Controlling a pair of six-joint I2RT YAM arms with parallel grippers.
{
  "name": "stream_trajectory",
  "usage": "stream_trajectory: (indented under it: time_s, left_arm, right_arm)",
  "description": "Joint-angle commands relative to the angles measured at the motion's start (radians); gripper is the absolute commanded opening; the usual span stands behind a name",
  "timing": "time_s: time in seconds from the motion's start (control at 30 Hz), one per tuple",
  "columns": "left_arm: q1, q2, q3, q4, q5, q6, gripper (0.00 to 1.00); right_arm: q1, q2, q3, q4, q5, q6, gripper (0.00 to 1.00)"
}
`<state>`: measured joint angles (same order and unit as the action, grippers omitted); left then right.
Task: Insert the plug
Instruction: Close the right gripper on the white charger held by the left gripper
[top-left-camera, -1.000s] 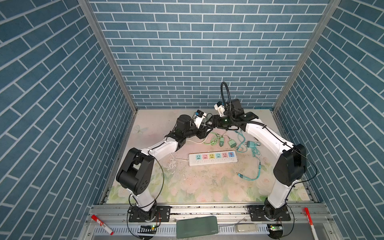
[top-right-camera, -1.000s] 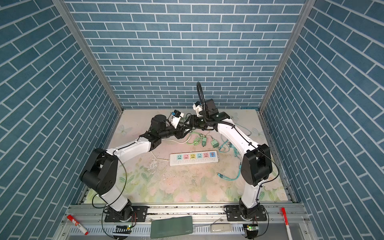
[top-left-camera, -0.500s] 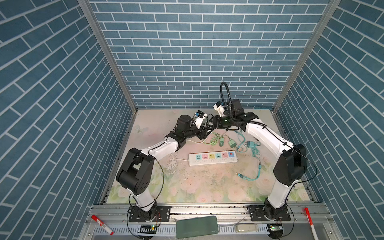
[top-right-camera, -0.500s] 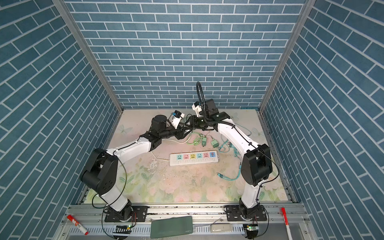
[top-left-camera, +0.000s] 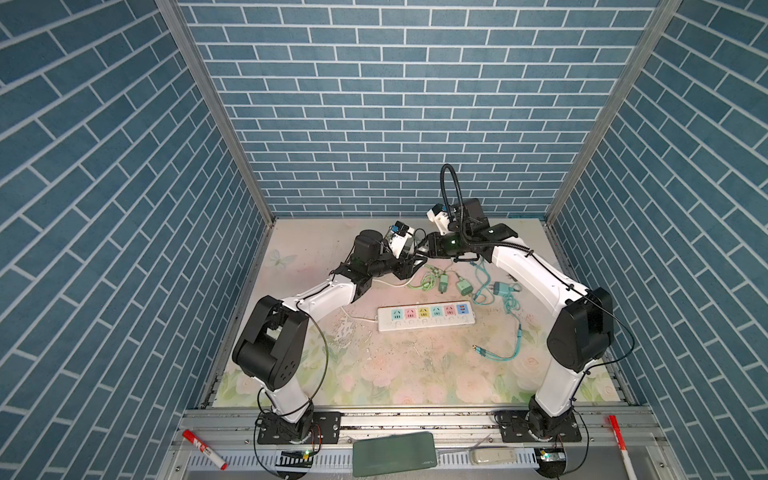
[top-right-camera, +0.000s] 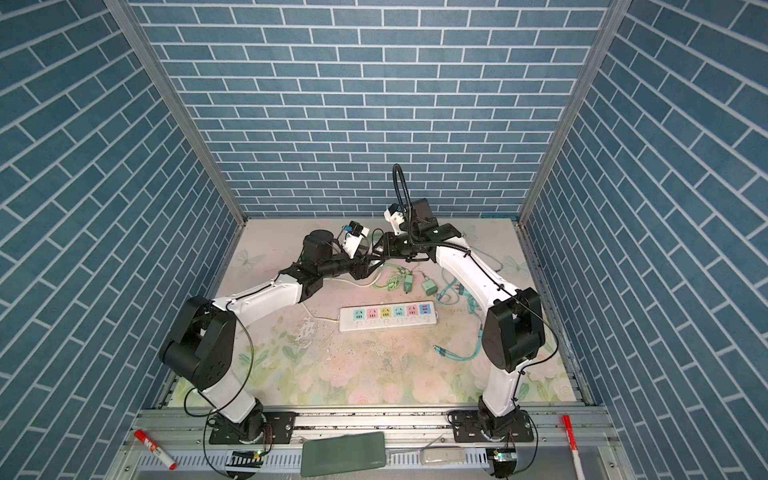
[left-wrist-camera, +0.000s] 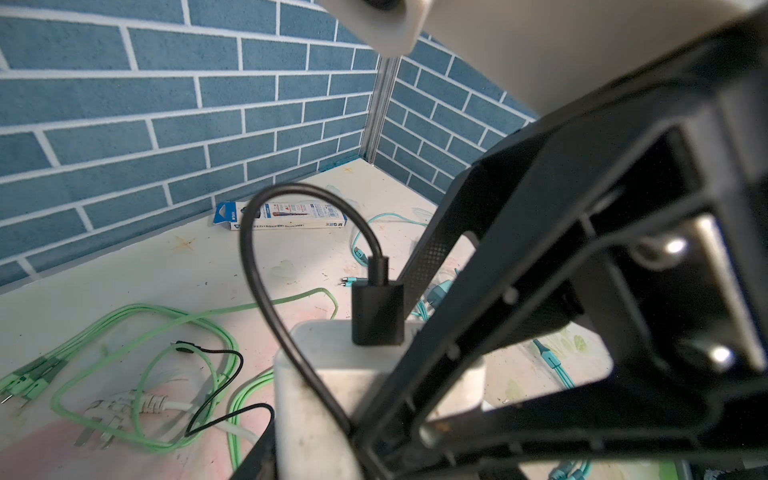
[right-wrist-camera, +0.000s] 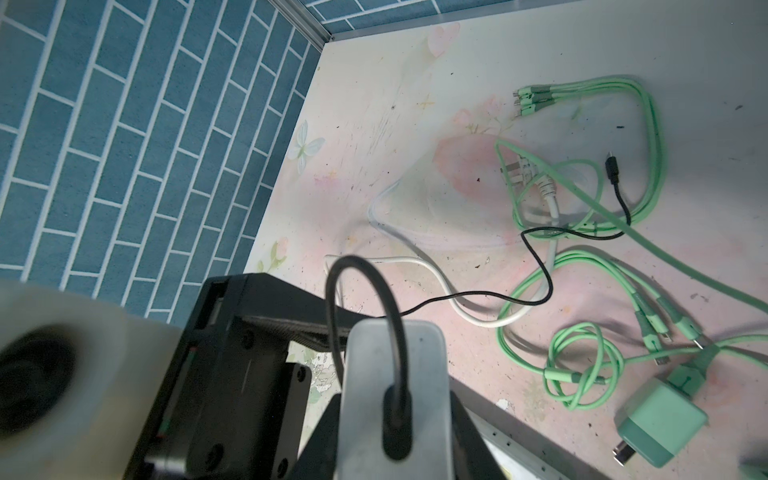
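Behind the power strip (top-left-camera: 424, 318), toward the back wall (top-left-camera: 395, 124), the left gripper (top-left-camera: 411, 266) clamped a white charger block (left-wrist-camera: 345, 361) aloft, with the black plug (left-wrist-camera: 377, 309) standing in its top face, apparently seated. The right gripper (top-left-camera: 424, 250) faced it along the plug's long axis, fingers (left-wrist-camera: 432, 257) flanking the block; whether they pinched it could not be told.

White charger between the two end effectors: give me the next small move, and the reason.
Probably open the left end effector to release the white charger. The right one's fingers flank the charger, whose base sits in the left end effector, and may already have it pinched, though that can't be told; the black USB plug is seated on top, and the sockets of the power strip are empty.
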<state>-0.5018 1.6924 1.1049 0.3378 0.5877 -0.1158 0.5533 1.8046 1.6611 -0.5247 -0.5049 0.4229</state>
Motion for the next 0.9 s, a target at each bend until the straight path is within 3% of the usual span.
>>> stream_trajectory:
  time_s: [0.0, 0.13, 0.23, 0.33, 0.4, 0.57, 0.7, 0.87]
  left_arm:
    - [-0.007, -0.024, 0.026, -0.004, -0.005, 0.012, 0.40]
    - [-0.008, -0.024, 0.026, -0.011, -0.018, 0.018, 0.40]
    - [-0.006, -0.025, 0.029, -0.030, -0.047, 0.026, 0.53]
    - [-0.007, -0.030, 0.040, -0.078, -0.081, 0.059, 0.58]
    - [-0.004, -0.031, 0.050, -0.120, -0.110, 0.082, 0.66]
    - [0.004, -0.039, 0.056, -0.176, -0.169, 0.107, 0.73]
    - [0.015, -0.036, 0.062, -0.198, -0.210, 0.110, 0.72]
    - [0.019, 0.008, 0.112, -0.279, -0.259, 0.136, 0.67]
  right_arm:
    - [0.011, -0.036, -0.017, -0.012, -0.043, -0.019, 0.27]
    - [0.011, -0.038, -0.012, -0.023, -0.049, -0.022, 0.23]
    - [0.012, -0.045, -0.009, -0.037, -0.046, -0.036, 0.17]
    - [0.011, -0.055, 0.000, -0.066, -0.026, -0.050, 0.11]
    - [0.011, -0.060, 0.020, -0.105, 0.021, -0.063, 0.11]
    - [0.011, -0.032, 0.136, -0.292, 0.237, -0.114, 0.09]
    - [0.012, -0.008, 0.193, -0.377, 0.347, -0.135, 0.08]
    - [0.012, -0.020, 0.184, -0.364, 0.301, -0.145, 0.08]
